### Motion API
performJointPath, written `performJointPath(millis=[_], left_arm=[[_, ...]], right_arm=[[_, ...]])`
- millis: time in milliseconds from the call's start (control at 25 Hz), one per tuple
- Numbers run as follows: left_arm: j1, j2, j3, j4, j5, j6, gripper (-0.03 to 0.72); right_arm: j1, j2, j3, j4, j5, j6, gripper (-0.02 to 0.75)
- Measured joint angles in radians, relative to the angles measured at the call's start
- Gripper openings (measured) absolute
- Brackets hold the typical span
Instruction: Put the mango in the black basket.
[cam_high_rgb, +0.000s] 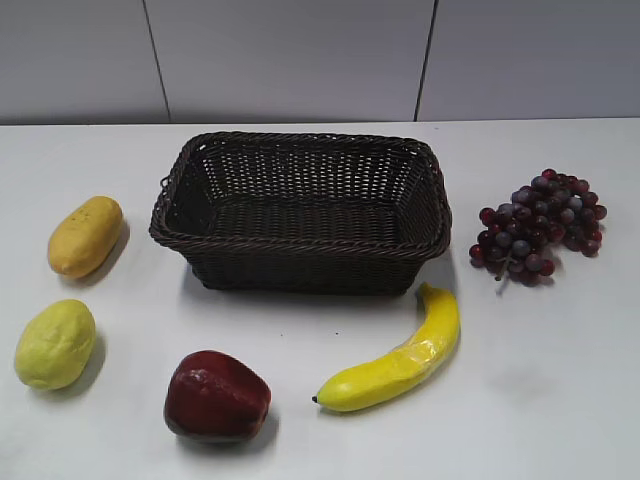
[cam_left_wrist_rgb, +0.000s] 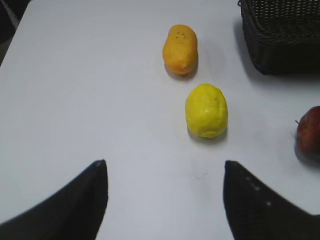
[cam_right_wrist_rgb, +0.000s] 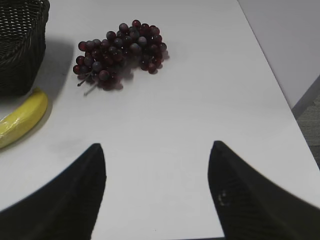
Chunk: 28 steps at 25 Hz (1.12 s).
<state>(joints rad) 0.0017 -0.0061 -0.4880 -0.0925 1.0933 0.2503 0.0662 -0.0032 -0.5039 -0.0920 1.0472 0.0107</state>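
Black fingers spread wide, the left hand (cam_left_wrist_rgb: 165, 200) hovers empty over the white bench (cam_left_wrist_rgb: 75, 100)! Smooth orange-yellow mango (cam_left_wrist_rgb: 180, 49) lies at twelve o'clock, long axis pointing away, left of the dark woven wicker basket (cam_left_wrist_rgb: 280, 35). Right hand (cam_right_wrist_rgb: 157, 192), also open, is farther off.

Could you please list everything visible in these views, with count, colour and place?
black basket: one, dark brown-black wicker, centre of table, nothing inside
mango: one, orange-yellow, left of basket
lemon-like fruit: one, pale yellow-green, in front of mango
apple: one, dark red, front, left of banana
banana: one, yellow, in front of basket's right corner
grapes: one bunch, dark purple-red, right of basket
table: one, white
left gripper: black fingers spread, holding nothing
right gripper: black fingers spread, holding nothing
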Motion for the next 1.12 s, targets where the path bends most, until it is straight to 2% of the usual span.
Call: performJointPath(millis=[960,1040,1120], left_arm=[[0.000,0.000,0.000,0.000,0.000,0.000,0.516],[0.000,0.000,0.000,0.000,0.000,0.000,0.536],[0.000,0.000,0.000,0.000,0.000,0.000,0.610]], right_arm=[[0.000,0.000,0.000,0.000,0.000,0.000,0.498],[0.000,0.000,0.000,0.000,0.000,0.000,0.498],[0.000,0.000,0.000,0.000,0.000,0.000,0.498]])
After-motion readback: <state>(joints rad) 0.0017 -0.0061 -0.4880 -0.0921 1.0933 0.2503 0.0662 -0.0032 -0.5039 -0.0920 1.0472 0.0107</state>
